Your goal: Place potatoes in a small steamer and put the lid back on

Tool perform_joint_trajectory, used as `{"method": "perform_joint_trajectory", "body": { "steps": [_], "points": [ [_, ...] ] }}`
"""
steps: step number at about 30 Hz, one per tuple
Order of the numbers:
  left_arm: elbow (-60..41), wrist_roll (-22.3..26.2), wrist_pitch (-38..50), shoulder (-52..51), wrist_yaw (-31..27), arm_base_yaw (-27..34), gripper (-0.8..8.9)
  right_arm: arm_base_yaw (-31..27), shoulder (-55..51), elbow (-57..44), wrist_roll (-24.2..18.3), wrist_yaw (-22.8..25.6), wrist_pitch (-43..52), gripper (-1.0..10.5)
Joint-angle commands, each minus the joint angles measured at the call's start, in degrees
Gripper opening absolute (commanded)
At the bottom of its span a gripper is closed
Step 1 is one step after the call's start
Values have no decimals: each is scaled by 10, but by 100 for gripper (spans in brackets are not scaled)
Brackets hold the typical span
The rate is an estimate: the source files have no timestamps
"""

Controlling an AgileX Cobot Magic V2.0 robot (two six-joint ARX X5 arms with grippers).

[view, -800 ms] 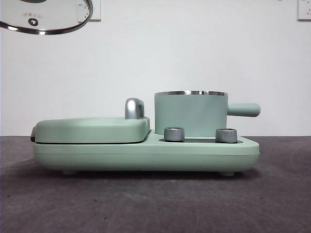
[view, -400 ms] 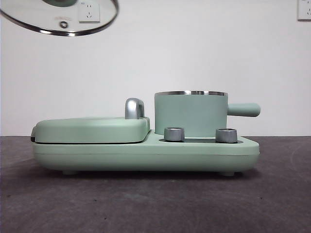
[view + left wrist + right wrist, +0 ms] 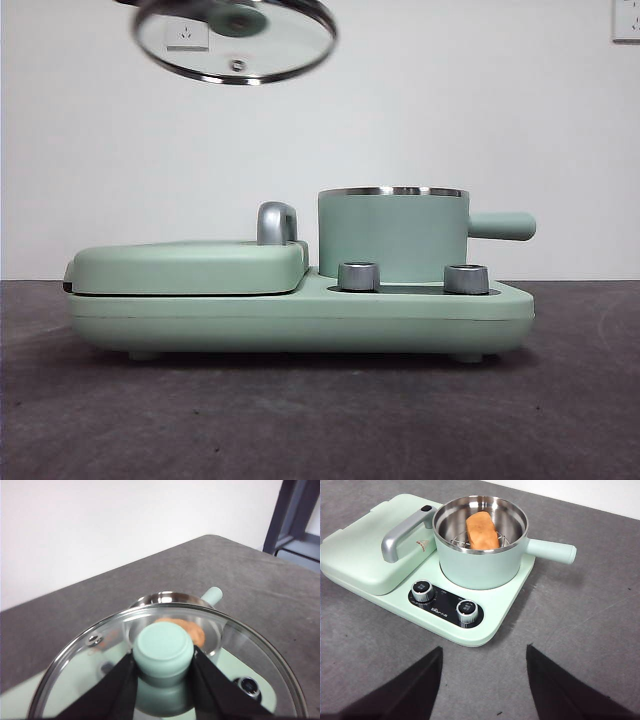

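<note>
The mint-green steamer pot (image 3: 392, 235) stands on the right of the appliance base, handle pointing right; it also shows in the right wrist view (image 3: 482, 555). The orange-brown potato (image 3: 481, 531) lies inside on a wire rack, and shows through the glass in the left wrist view (image 3: 192, 629). My left gripper (image 3: 163, 657) is shut on the mint knob of the clear glass lid (image 3: 255, 655). In the front view the lid (image 3: 236, 40) hangs tilted, high up and left of the pot. My right gripper (image 3: 484, 680) is open and empty, held above the table in front of the appliance.
The flat hinged grill plate (image 3: 190, 267) with a silver handle (image 3: 277, 222) fills the left of the base (image 3: 300, 320). Two silver dials (image 3: 359, 276) sit at the front below the pot. Dark grey table (image 3: 320, 420) surrounds the appliance.
The lid, held by my left gripper, has moved to the right across the top of the front view, toward the pot. The pot and base have not moved.
</note>
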Motion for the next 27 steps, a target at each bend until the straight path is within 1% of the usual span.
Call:
{"method": "perform_joint_trajectory", "body": {
  "steps": [1, 5, 11, 14, 18, 22, 27],
  "points": [
    [58, 58, 23, 54, 3, -10, 15, 2, 1, 2, 8, 0, 2, 257],
    [134, 82, 23, 136, 3, -20, 15, 2, 1, 2, 8, 0, 2, 257],
    [230, 85, 35, 244, 11, -34, 14, 2, 1, 2, 6, 0, 2, 257],
    [249, 76, 77, 283, 17, -40, 15, 2, 1, 2, 6, 0, 2, 257],
    [250, 50, 141, 322, 17, -46, 15, 2, 1, 2, 6, 0, 2, 257],
    [250, 40, 191, 359, 17, -47, 15, 2, 1, 2, 6, 0, -3, 257],
    [252, 33, 214, 395, 17, -46, 15, 2, 1, 2, 6, 0, -11, 257]
  ]
}}
